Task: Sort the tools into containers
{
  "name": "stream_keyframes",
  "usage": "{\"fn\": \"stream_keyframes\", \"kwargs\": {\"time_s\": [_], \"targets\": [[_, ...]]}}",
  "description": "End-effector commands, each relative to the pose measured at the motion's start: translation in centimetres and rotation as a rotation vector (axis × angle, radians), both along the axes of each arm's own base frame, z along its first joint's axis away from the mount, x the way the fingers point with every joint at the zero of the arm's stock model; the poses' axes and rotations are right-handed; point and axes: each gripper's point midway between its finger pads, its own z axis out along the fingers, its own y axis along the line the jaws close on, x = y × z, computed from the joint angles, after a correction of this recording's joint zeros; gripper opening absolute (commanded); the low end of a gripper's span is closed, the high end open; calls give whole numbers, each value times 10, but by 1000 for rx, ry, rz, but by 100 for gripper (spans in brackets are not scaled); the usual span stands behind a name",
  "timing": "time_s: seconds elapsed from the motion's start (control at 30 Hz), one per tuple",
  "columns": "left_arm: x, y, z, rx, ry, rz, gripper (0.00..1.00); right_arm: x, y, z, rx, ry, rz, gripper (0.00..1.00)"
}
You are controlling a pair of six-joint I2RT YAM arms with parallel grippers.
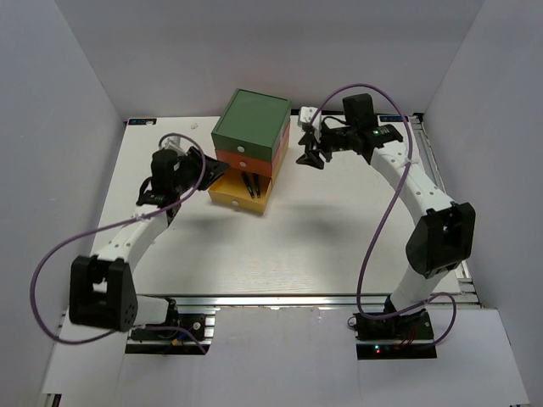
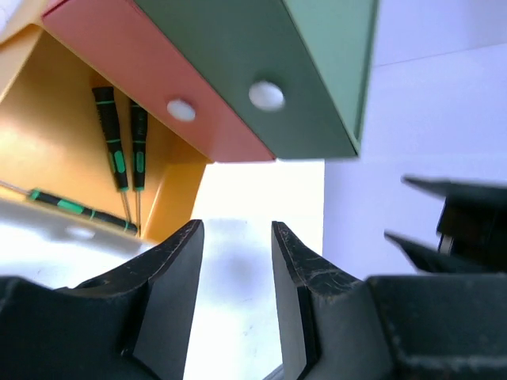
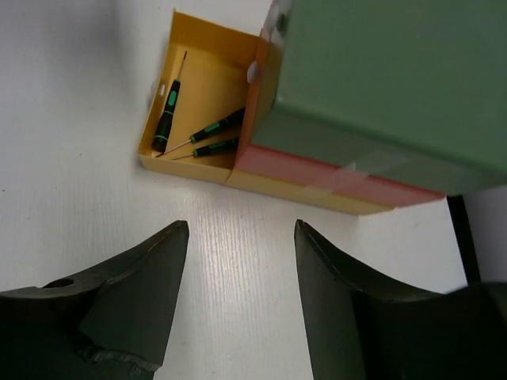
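Observation:
The chest stands at the table's back middle, with the green drawer (image 1: 250,125) on top, the orange drawer (image 1: 246,161) under it and the yellow drawer (image 1: 240,194) pulled out at the bottom. Both upper drawers are closed; their white knobs show in the left wrist view, green (image 2: 266,95) and orange (image 2: 181,109). Three thin black screwdrivers with green bands (image 2: 119,154) lie in the yellow drawer (image 3: 202,87), also seen from the right wrist (image 3: 166,115). My left gripper (image 1: 212,168) (image 2: 236,233) is open and empty, left of the drawer. My right gripper (image 1: 308,157) (image 3: 242,229) is open and empty, right of the chest. The stubby and blue-and-red screwdrivers are out of view.
A small white part of my right wrist shows by the chest's right corner. Another small white part shows on my left wrist. White walls enclose the table on three sides. The right gripper's fingers (image 2: 451,229) show at the right of the left wrist view.

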Motion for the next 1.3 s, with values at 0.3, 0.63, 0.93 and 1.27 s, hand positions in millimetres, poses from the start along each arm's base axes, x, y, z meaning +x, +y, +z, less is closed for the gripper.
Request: {"fn": "stream_keyframes", "kwargs": {"time_s": [0.3,0.63,0.93,1.27], "targets": [[-87,31,-43,4,-4,36,50,17,80,68,88,-130,91,64],[-111,24,-82,-77,81,20,49,57,107,72,137,-138,-74,64],[-104,24,-112,-56,164,20,49,48,124,54,138,-60,-37,64],[-73,24,-137,-1,241,12,47,33,145,23,101,4,-58,62]]}}
